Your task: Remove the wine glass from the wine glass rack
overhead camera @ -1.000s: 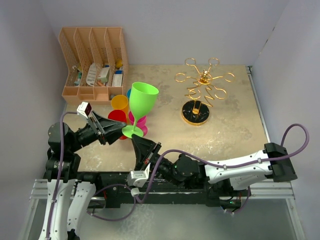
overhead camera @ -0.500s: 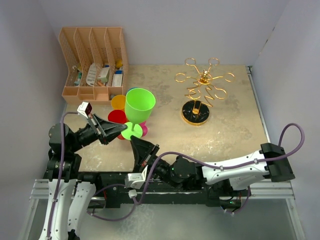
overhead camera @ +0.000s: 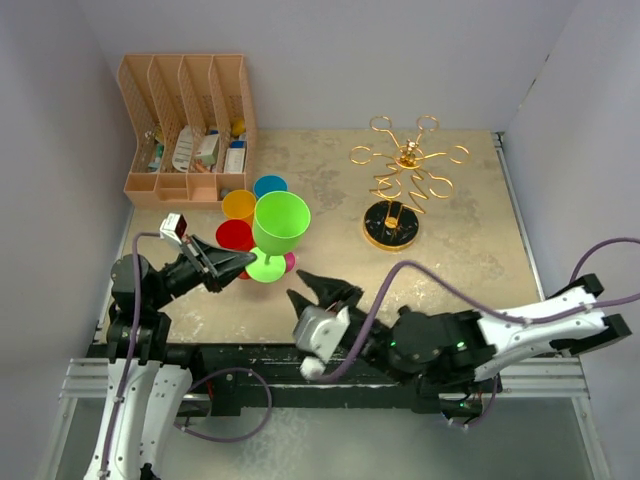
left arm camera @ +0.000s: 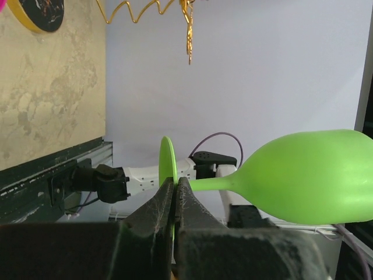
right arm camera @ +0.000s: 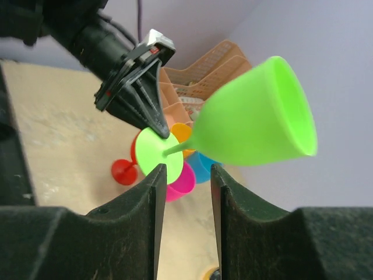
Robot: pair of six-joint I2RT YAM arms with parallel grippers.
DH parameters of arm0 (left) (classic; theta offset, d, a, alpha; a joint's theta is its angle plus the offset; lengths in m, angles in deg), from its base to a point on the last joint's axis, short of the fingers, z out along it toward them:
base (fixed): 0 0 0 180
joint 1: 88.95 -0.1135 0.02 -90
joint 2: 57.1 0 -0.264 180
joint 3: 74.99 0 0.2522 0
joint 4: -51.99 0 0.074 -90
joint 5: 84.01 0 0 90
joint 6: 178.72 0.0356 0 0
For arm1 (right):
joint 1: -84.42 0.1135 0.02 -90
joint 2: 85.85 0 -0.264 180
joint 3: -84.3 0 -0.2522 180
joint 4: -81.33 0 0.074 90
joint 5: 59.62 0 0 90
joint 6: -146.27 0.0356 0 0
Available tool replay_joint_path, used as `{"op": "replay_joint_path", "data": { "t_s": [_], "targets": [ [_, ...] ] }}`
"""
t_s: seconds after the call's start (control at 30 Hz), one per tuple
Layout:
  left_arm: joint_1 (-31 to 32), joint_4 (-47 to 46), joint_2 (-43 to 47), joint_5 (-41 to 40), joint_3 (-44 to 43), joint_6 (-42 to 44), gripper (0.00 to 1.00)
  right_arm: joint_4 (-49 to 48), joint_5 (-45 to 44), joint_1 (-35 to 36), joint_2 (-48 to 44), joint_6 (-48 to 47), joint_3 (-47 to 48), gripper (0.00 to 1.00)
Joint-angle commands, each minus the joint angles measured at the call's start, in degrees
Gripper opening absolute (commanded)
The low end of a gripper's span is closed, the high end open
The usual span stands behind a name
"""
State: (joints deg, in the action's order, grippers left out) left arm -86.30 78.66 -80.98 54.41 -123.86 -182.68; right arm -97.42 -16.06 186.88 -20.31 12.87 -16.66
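Left of the wine glass rack (overhead camera: 405,175) and well apart from it, your left gripper (left arm camera: 175,185) clamps the green wine glass (overhead camera: 280,222) by its foot, right gripper (right arm camera: 185,175) parted and empty; removal looks done, so next set it down upright.

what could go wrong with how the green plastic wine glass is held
1. The left gripper pinches only the thin edge of the round foot of the green plastic wine glass, so the bowl could swing or slip free; the right gripper is open, clear of it.
2. It hangs by a cluster of coloured plastic glasses; a drop might topple them.
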Motion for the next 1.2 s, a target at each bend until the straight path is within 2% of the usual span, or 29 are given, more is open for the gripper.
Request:
{"op": "replay_joint_path", "data": {
  "t_s": [0.0, 0.13, 0.27, 0.33, 0.4, 0.47, 0.6, 0.83, 1.03, 1.17],
  "targets": [
    [-0.04, -6.24, -0.13, -2.81, 0.86, 2.33, 0.00, 31.66, -4.89, 0.34, -1.50, 30.73, 14.92, 0.40],
    [0.00, -8.84, -0.33, -3.07, 1.46, 8.21, 0.00, 50.38, -4.23, 0.29, 2.48, 44.36, 29.42, 0.42],
    [-0.02, -6.44, 1.54, -3.59, 0.41, 15.24, 0.00, 58.63, -5.31, -0.43, 7.02, 48.92, 41.57, 0.52],
    [-0.02, -4.17, 2.99, -3.97, -0.56, 17.55, 0.00, 62.93, 0.54, -5.31, 9.33, 52.31, 48.12, 0.55],
    [-0.06, -2.72, 4.34, -4.44, -1.43, 19.12, 0.00, 66.62, 11.96, -15.27, 11.27, 55.88, 53.41, 0.55],
    [-0.02, -1.86, 5.44, -4.67, -2.09, 19.98, 0.00, 67.75, 20.05, -22.69, 12.35, 57.19, 55.18, 0.55],
    [-0.02, -0.63, 6.92, -4.84, -2.74, 21.18, 0.00, 70.26, 23.53, -26.73, 15.92, 59.13, 58.79, 0.56],
    [-0.04, 1.26, 6.77, -4.84, -3.99, 23.24, 0.00, 69.30, 26.87, -29.06, 16.52, 59.47, 61.51, 0.55],
    [0.03, 0.69, 6.58, -4.92, -3.52, 22.94, 0.00, 68.08, 23.36, -29.15, 13.49, 60.17, 60.94, 0.52],
    [-0.02, -0.24, 6.33, -4.88, -3.23, 22.29, 0.00, 67.01, 24.54, -29.13, 12.12, 60.52, 59.84, 0.52]
  ]
}}
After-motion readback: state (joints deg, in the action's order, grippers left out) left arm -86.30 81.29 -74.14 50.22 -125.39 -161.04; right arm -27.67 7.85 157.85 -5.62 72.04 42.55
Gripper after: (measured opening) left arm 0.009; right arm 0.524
